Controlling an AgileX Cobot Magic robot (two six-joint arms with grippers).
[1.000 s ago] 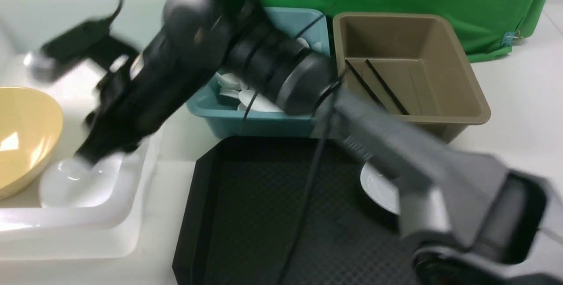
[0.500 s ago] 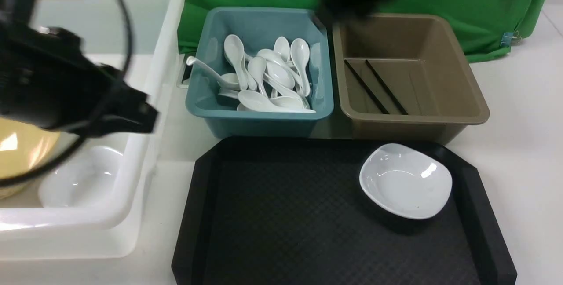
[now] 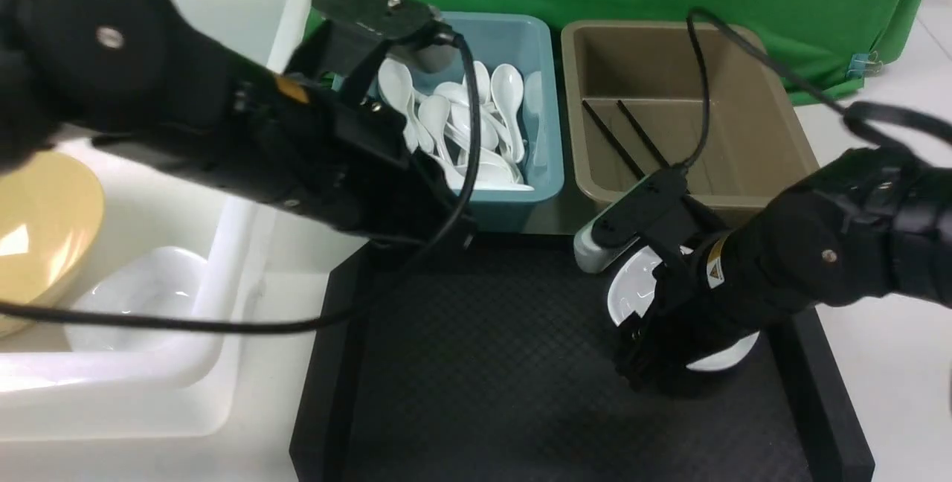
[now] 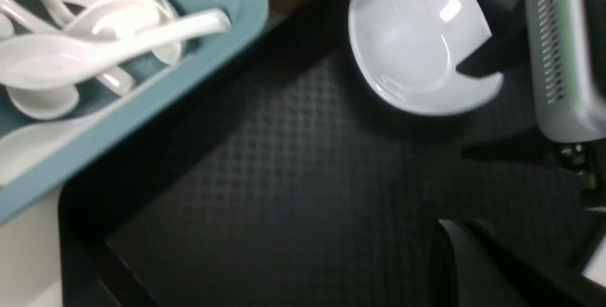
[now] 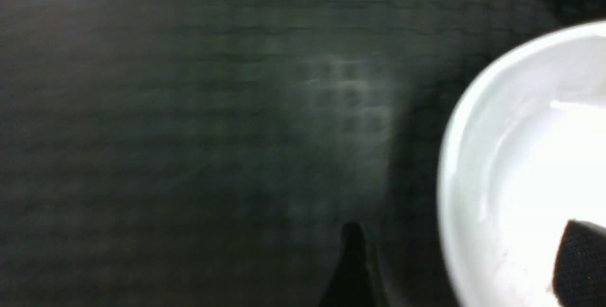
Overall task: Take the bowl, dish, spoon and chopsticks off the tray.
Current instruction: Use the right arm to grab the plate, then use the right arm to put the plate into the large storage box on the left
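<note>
Right wrist view, blurred: the right gripper (image 5: 466, 262) stands wide. One fingertip (image 5: 352, 259) is over the tray (image 5: 189, 131) and the other is over the dish (image 5: 521, 165), so the jaws straddle the dish's rim without closing on it. Whether either tip touches, I cannot tell.

In the front view the right arm enters from the right edge, elbow high and wrist bent down and leftward onto the dish at centre right of the frame.

The left arm runs diagonally from the upper left down to the tray's far left corner. The left gripper (image 4: 454, 259) shows in the lower right of its wrist view, fingers together with nothing between them.

Beyond the tray, spoons (image 3: 476, 117) are heaped in the teal tub (image 3: 535, 43) at top centre. The chopsticks (image 3: 632, 143) lie in the brown tub (image 3: 744, 95) at upper right. The bowl (image 3: 37, 229) sits at the left edge in the white tub (image 3: 186, 385), beside another white dish (image 3: 141, 296).
</note>
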